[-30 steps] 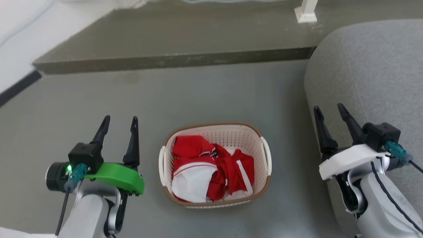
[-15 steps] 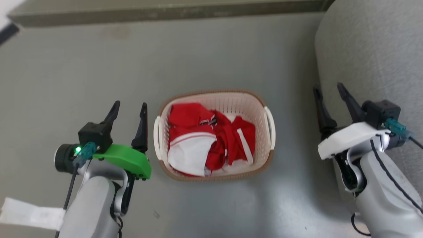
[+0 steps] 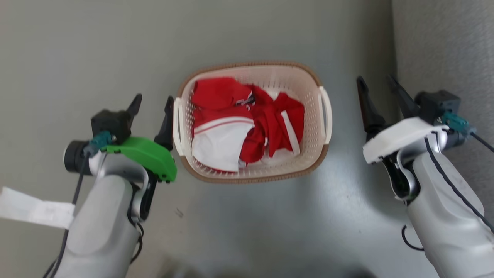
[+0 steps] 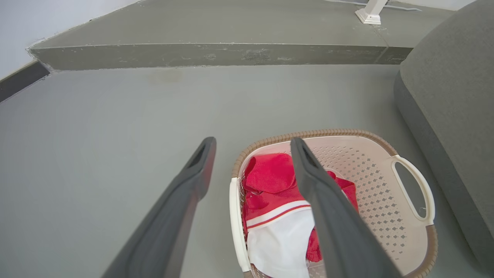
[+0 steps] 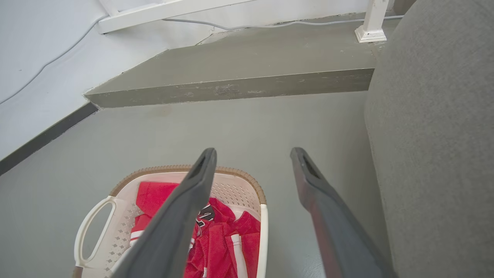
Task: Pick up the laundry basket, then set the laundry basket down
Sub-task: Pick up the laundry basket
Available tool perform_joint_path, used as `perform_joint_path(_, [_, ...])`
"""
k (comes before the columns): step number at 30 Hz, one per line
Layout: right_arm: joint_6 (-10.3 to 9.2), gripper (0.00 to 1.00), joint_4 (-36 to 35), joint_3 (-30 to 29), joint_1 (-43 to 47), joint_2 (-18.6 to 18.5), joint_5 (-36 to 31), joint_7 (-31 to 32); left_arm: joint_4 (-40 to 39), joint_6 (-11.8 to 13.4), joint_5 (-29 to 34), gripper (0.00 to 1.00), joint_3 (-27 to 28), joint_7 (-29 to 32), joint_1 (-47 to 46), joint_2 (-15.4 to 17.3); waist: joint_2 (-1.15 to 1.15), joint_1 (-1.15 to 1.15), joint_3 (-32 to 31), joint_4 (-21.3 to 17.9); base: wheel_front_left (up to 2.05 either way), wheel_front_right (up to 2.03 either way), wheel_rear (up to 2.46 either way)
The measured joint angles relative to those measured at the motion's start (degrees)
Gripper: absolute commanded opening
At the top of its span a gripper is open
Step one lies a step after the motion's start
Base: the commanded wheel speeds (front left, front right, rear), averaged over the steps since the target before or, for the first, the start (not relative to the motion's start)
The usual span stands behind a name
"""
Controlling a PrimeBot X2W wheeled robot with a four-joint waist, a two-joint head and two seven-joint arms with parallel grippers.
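Observation:
The laundry basket (image 3: 251, 65) stands on the grey floor, cream perforated plastic with a brown rim, and holds red-and-white clothes (image 3: 239, 119). My left gripper (image 3: 153, 101) is open just left of the basket's left handle (image 3: 177, 123), its inner finger close beside it; whether they touch I cannot tell. In the left wrist view that gripper (image 4: 251, 142) frames the left handle (image 4: 234, 216) and the basket (image 4: 370, 181). My right gripper (image 3: 376, 83) is open, a short gap right of the right handle (image 3: 327, 116). Seen from the right wrist, it (image 5: 252, 151) hangs over the floor beside the basket.
A grey upholstered sofa (image 3: 444, 46) rises close behind the right arm. Farther ahead a raised floor step (image 4: 216, 54) crosses the room, with a white post (image 5: 370, 23) on it. A white paper strip (image 3: 31, 208) lies by my left forearm. A dark baseboard (image 5: 42, 137) runs along the left wall.
The head camera has tilted down, so the step has left its picture. Both grippers have closed in on the basket's sides, the left one nearly up to the left handle. Both stay open.

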Motion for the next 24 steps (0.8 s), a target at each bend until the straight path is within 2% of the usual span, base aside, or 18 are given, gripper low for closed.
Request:
perform_joint_path(12, [0.38,1.0,3.02,0.44,-6.41,0.35,-0.46,-0.02,5.09,-2.7,-0.1,1.0,-0.1,0.59,-7.59,-0.07,0.0,0.0,8.93,0.0,0.0,0.0,0.0])
perform_joint_path(24, [1.69,1.0,8.87,2.58,-12.56,1.75,-1.85,-0.16,13.41,-5.83,-1.54,1.0,-0.22,1.71,-13.69,-0.12,0.0,0.0,15.97,-0.18,0.0,0.0,0.0])
